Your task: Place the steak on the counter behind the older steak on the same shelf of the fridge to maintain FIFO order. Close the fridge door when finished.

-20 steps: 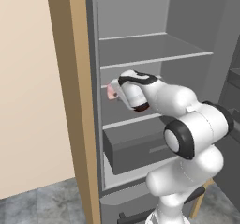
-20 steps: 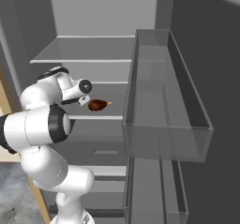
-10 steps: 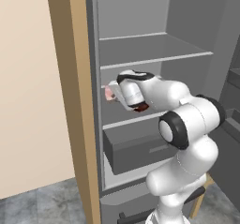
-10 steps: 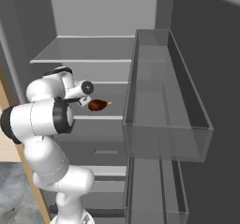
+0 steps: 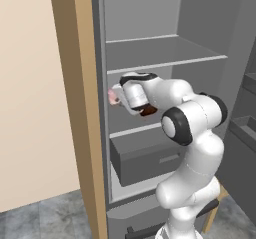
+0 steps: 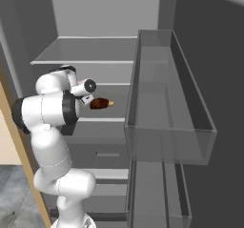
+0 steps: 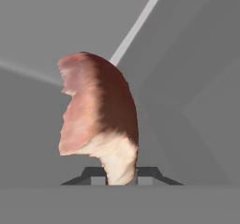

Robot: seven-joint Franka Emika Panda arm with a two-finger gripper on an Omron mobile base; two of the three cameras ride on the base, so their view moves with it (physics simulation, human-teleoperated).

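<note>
Inside fridge, steak in tool

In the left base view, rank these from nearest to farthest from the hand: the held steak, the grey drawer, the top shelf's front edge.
1. The steak, clamped in the hand, inside the fridge.
2. The top shelf, just above the hand.
3. The grey drawer, below it; close to the shelf's distance, so ranks two and three are uncertain.

The gripper, reaching inside the fridge, holds a steak above the middle shelf, below the upper shelf, above the drawer, with door bins at right
</note>
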